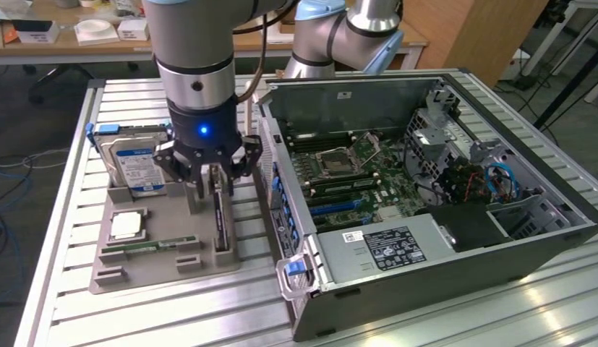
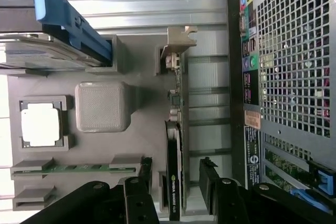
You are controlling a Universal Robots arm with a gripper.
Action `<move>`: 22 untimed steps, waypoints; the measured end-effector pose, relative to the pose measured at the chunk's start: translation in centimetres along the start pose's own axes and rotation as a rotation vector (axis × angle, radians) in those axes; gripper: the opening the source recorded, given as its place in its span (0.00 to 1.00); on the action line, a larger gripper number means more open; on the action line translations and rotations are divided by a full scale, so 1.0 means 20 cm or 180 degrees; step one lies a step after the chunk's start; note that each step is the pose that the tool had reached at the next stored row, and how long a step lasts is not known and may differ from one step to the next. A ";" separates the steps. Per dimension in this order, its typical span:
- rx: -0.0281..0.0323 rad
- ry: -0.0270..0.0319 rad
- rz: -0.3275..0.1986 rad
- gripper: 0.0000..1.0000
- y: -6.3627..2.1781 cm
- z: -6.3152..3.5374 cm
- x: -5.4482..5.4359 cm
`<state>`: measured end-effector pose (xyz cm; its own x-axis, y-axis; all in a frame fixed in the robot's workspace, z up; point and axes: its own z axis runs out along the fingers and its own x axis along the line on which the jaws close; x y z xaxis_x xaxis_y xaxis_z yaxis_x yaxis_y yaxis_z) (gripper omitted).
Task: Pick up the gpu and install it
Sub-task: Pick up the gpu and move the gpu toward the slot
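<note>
GPU: the dark card (image 2: 175, 150) (image 1: 220, 217) stands on its long edge in a slot of the grey parts tray (image 2: 136, 77) (image 1: 159, 271), directly between the two fingers; its pale metal bracket (image 2: 178, 38) is at the end farthest beyond the fingertips.

Gripper: the gripper (image 2: 176, 182) (image 1: 214, 181) is lowered over the card with its jaws spread wide. The black fingers (image 2: 137, 190) straddle the near end of the card, with a gap showing on each side in the wrist view. Nothing is gripped.

Beside one finger: a slim green memory stick (image 2: 73, 168) (image 1: 144, 247) lies in its own tray slot just outside the finger on the exterior view's left. Its near end is close to that finger.

Further on that side: a processor chip (image 2: 41, 124) (image 1: 125, 225) sits in a square recess, and a raised grey block (image 2: 102, 106) stands between it and the card.

Beyond that: a silver hard drive with a blue-and-white label (image 1: 134, 166) (image 2: 37, 51) stands upright at the tray's far corner, with a blue rail (image 2: 68, 14) along its edge.

Beside the other finger: the open computer case (image 1: 424, 289) (image 2: 294, 51) lies just outside the finger on the exterior view's right. Its perforated rear panel runs alongside the card, with only a strip of slatted metal table (image 1: 77, 303) between them.

Inside the case: the motherboard (image 1: 366, 181) is exposed, and a labelled power supply (image 1: 385, 246) lies at the near end.

Case edge: a blue latch (image 1: 293, 269) (image 2: 323, 179) sits at the corner nearest the tray.
</note>
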<state>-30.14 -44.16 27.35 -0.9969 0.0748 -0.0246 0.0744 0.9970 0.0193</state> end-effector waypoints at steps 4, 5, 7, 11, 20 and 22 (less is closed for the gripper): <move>0.0000 0.0000 -0.0001 0.49 -0.001 0.032 0.00; 0.0000 0.0000 0.0000 0.49 -0.001 0.038 0.00; 0.0000 0.0000 -0.0001 0.49 -0.002 0.050 0.00; 0.0000 0.0000 -0.0001 0.49 -0.005 0.067 0.00; 0.0002 -0.0001 0.0000 0.49 -0.020 0.103 0.00; 0.0003 0.0000 0.0000 0.49 -0.021 0.113 0.00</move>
<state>-30.14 -44.55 25.08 -0.9969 0.0747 -0.0247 0.0743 0.9971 0.0185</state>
